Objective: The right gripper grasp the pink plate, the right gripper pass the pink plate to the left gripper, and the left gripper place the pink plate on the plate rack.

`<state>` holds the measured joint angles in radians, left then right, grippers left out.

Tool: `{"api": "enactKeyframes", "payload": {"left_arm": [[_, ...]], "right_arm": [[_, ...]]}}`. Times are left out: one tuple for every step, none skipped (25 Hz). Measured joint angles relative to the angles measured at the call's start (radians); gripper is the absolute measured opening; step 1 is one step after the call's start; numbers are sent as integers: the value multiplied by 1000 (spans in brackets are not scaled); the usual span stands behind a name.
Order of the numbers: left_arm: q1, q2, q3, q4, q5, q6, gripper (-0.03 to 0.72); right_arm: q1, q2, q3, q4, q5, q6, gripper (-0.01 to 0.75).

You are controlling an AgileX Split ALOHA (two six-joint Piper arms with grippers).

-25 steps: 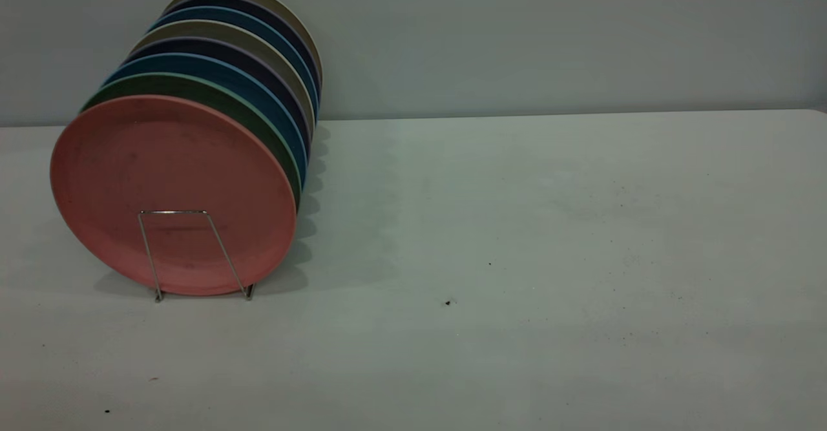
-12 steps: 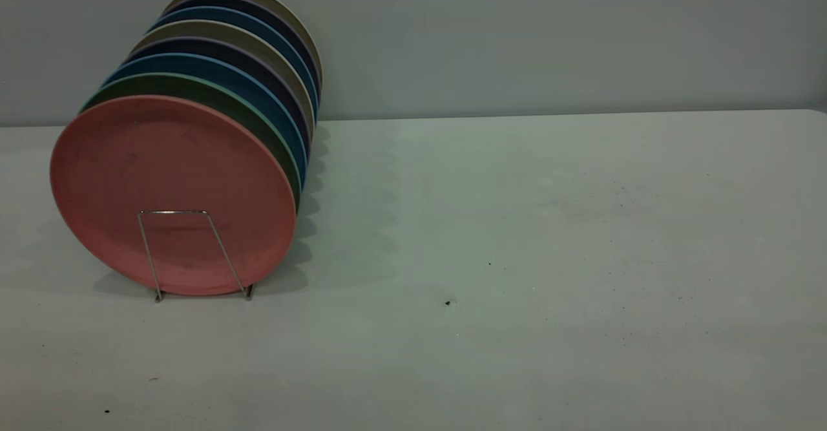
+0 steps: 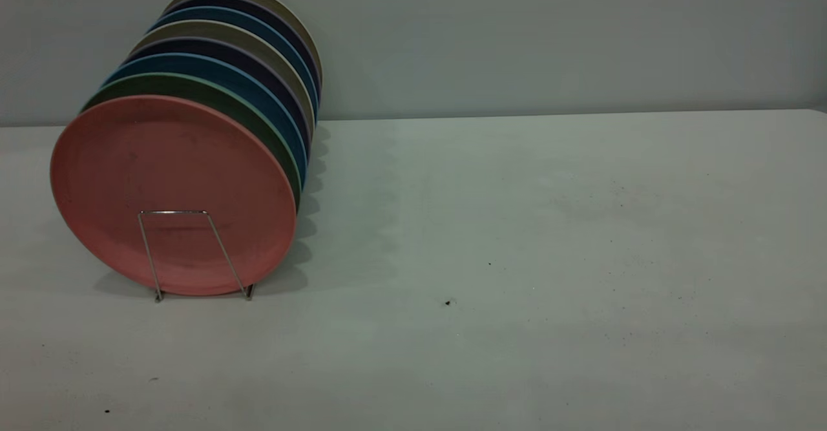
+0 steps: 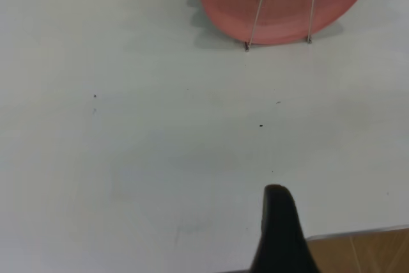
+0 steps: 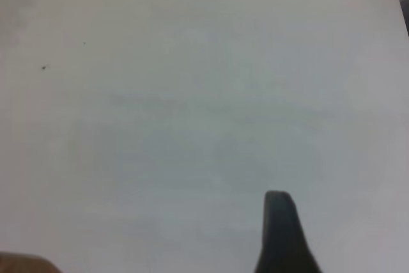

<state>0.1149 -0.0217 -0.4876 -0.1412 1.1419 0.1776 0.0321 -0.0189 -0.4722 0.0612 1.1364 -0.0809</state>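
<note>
The pink plate point(image 3: 171, 192) stands upright in the rack point(image 3: 194, 253) near the table's point(image 3: 517, 256) far-left corner. Both grippers' states cannot be told.

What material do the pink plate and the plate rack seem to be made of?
The pink plate looks like matte plastic: its surface is dull and even, with faint dark specks and no sharp reflections. The plate rack seems to be thin metal wire with a polished finish, since its front loop is silver and catches the light. Neither material can be confirmed by look alone.
</note>
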Motion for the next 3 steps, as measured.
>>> {"api": "enactKeyframes", "payload": {"left_arm": [[0, 0, 0, 0, 0, 0, 537], [0, 0, 0, 0, 0, 0, 537], [0, 0, 0, 0, 0, 0, 537]], "right_arm": [[0, 0, 0, 0, 0, 0, 496], [0, 0, 0, 0, 0, 0, 496], [0, 0, 0, 0, 0, 0, 496]]}}
